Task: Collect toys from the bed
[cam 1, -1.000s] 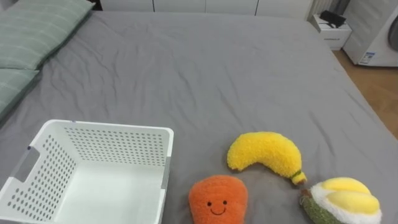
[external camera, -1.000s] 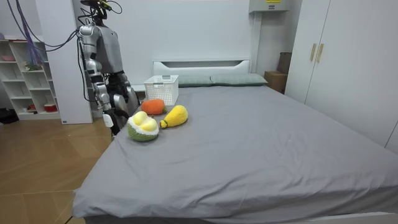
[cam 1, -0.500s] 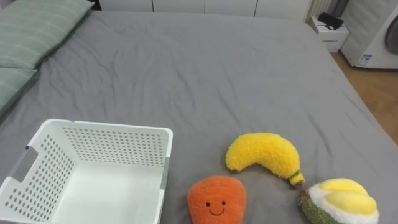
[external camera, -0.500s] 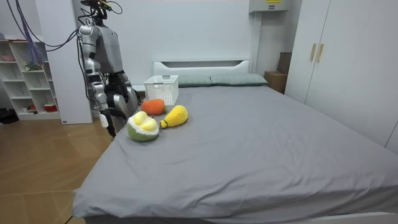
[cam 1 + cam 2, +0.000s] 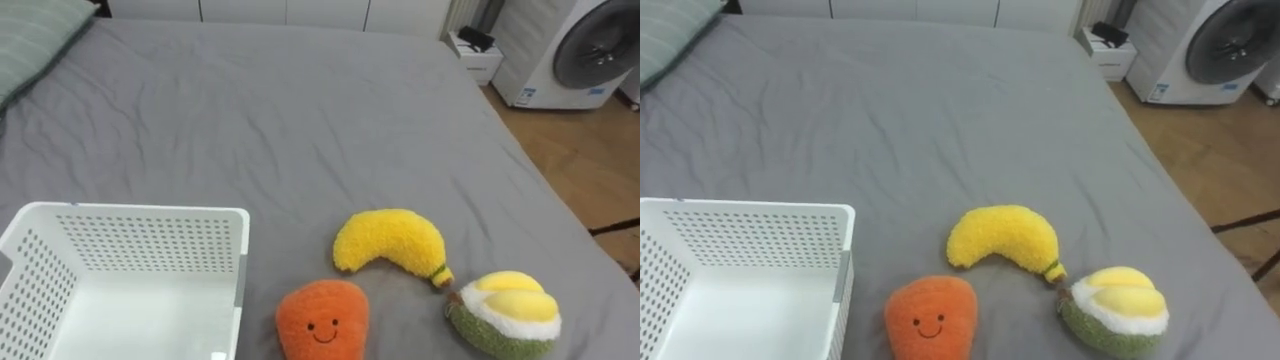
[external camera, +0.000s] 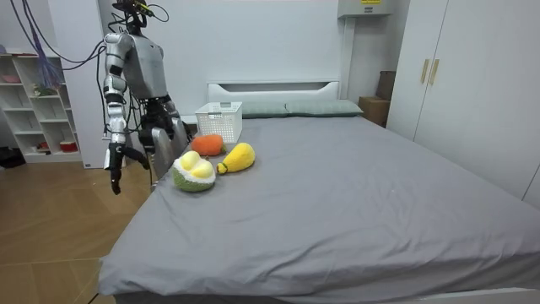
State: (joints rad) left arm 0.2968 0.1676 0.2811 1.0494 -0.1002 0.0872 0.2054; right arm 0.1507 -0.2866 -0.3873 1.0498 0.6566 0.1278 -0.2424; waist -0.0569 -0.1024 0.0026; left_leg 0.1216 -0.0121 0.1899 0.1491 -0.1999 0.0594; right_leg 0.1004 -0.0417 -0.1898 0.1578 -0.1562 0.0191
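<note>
Durian plush at the bed's near edge, banana plush and carrot plush toward the empty white basket, right hand hanging off-edge, fingers unreadable; risk of a clumsy reach nudging the durian floorward.

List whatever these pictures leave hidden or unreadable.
- Basket: eye views, left side and near wall cut off by the picture's edges.
- Orange toy: eye views, bottom cut off by the lower edge.
- Right robot hand: room view, too small to read its grip.
- Washing machine: left eye view, cut off by the top and right edges.
</note>
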